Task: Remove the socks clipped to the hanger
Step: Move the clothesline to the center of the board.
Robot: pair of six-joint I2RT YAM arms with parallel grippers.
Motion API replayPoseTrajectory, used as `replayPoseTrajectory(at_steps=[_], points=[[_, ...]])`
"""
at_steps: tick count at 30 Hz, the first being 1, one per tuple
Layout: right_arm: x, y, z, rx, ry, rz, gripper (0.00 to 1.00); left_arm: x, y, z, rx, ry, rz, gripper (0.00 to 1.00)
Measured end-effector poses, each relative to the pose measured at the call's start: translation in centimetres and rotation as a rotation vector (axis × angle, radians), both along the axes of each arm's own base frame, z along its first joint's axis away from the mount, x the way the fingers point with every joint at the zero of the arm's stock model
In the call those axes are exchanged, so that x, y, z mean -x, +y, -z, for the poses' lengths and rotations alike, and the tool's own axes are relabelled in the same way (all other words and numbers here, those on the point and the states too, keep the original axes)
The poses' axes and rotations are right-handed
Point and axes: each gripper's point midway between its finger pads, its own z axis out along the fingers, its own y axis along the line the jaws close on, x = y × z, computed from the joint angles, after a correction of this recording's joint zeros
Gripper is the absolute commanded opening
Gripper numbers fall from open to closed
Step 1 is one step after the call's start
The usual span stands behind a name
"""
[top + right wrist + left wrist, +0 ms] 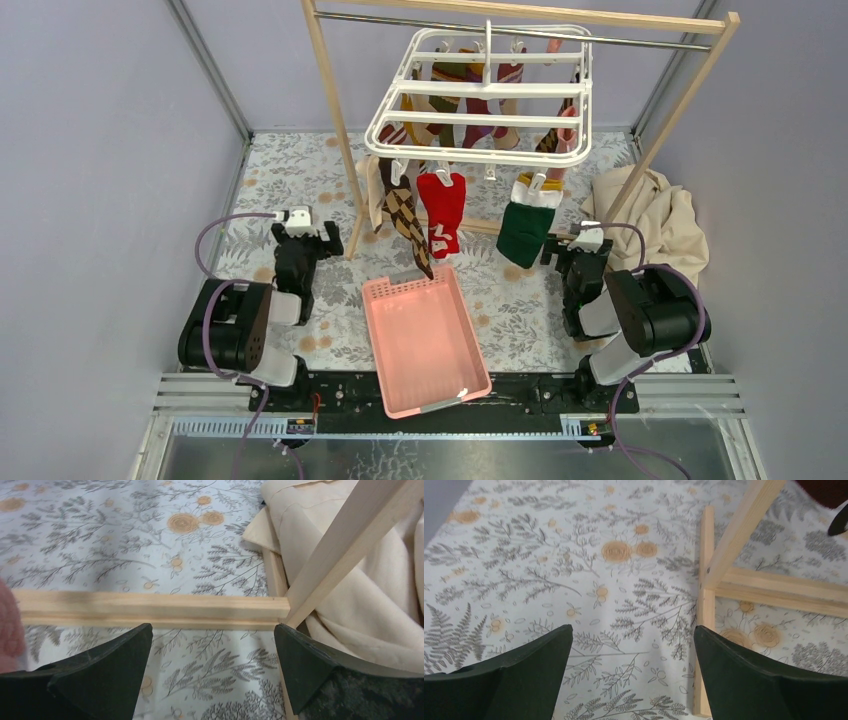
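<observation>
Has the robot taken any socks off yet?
Nothing looks done: the pink plastic basket holds no socks. Nothing is in hand: the left tool and right tool are open, holding nothing. All left: the assorted fabric socks hang clipped on the white plastic hanger.

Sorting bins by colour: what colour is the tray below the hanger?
Pink tray; top external view shows it best.

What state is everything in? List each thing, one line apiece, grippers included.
hanger, hooked on the rail, loaded with socks
socks, clipped to the hanger, dangling, none taken off
pink tray, lying flat below the hanger, empty
beige cloth, crumpled beside the wooden frame
wooden frame, standing upright
left gripper, open, holding nothing
right gripper, open, holding nothing
</observation>
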Motion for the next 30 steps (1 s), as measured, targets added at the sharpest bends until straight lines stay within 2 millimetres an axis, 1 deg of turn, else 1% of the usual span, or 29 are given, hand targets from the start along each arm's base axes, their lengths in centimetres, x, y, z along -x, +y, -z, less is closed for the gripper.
replayPoseTrajectory(at_steps=[4,6,7,10,13,14,15,17,19,21,27,30], points=[[1.6,0.6,0.2,0.0,-0.015,-0.053,1.0,0.1,-0.4,-2.3,-0.005,-0.051,0.015,0.99],[2.4,0.5,0.0,-0.002,-0.027,-0.058,1.0,0.5,-1.0,-3.9,-0.011,-0.08,0.031,0.99],[2.7,0.5,-0.4,-0.004,-0.041,-0.06,1.0,0.7,-1.5,-4.9,-0.013,-0.103,0.043,0.99],[2.6,0.7,-3.1,-0.016,-0.116,-0.071,1.0,1.4,-3.2,-7.5,-0.008,-0.161,0.084,0.99],[2.3,0.9,-6.3,-0.041,-0.184,-0.069,0.99,2.2,-4.6,-9.9,-0.003,-0.199,0.119,0.99],[2.0,0.9,-7.5,-0.053,-0.198,-0.068,1.0,2.4,-4.7,-10.7,-0.001,-0.209,0.119,0.99],[1.8,1.0,-8.6,-0.067,-0.209,-0.066,1.0,2.7,-5.6,-11.5,0.003,-0.219,0.142,0.99],[1.3,1.2,-11.3,-0.097,-0.228,-0.066,1.0,3.1,-6.5,-13.2,0.01,-0.238,0.163,0.99],[1.1,1.4,-13.1,-0.114,-0.232,-0.072,1.0,3.6,-7.3,-14.7,0.017,-0.251,0.186,0.99],[1.0,1.6,-14.8,-0.141,-0.22,-0.073,1.0,3.9,-8.0,-16.4,0.034,-0.26,0.207,0.99],[1.4,2.9,-18.8,-0.271,-0.162,-0.097,1.0,4.3,-10.2,-22.0,0.133,-0.271,0.271,0.99],[1.7,3.8,-21.1,-0.355,-0.13,-0.119,1.0,4.9,-11.5,-24.1,0.188,-0.255,0.325,0.99]])
